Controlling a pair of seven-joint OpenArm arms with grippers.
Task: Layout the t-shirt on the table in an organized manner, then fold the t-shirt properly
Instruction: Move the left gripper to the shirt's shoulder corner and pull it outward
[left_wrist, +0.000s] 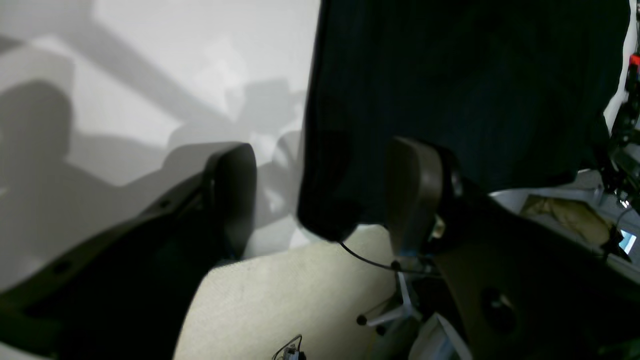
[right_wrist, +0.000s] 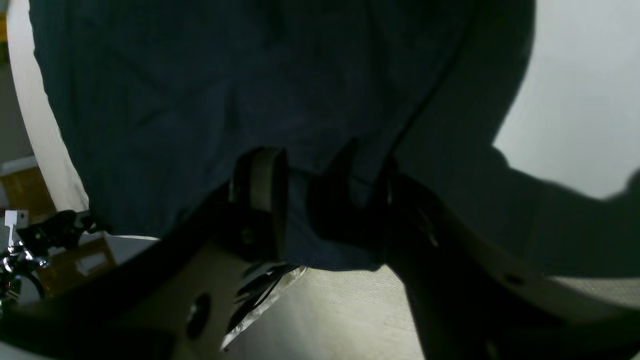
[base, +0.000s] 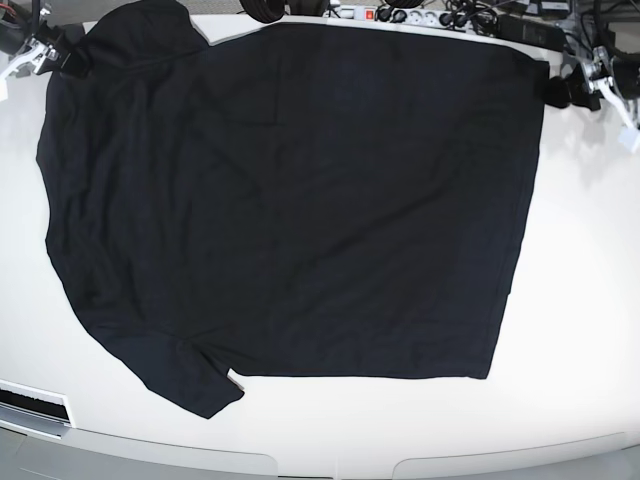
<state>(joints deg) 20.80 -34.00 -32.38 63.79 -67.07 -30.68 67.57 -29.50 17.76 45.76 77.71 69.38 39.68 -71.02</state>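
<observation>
- One t-shirt (base: 290, 210), black, lies spread flat over most of the white worktop (base: 590, 300); a short sleeve points toward 7 o'clock in the base view, the straight side edge runs down the 3 o'clock side.
- Left to right in the base view: right pincer (base: 68, 55) at the shirt's 10 o'clock corner; power strip (base: 400, 14) along the 12 o'clock edge of the worktop; left pincer (base: 560, 90) at the shirt's 2 o'clock corner.
- Right wrist view: right pincer (right_wrist: 325, 200) has dark fabric lying between its two fingers at the cloth's hanging edge; jaws part-closed; whether the fabric is actually clamped, cannot tell.
- Left wrist view: left pincer (left_wrist: 320, 195) released, fingers wide apart. The shirt corner (left_wrist: 330, 220) hangs in the gap, nearer the right-hand finger; no finger pressing it.
- Bare worktop (left_wrist: 150, 75) at 10 o'clock of the left pincer, crossed by arm shadows.
- Pale floor (left_wrist: 280, 300) visible below the worktop edge at 6 o'clock in both wrist views.
</observation>
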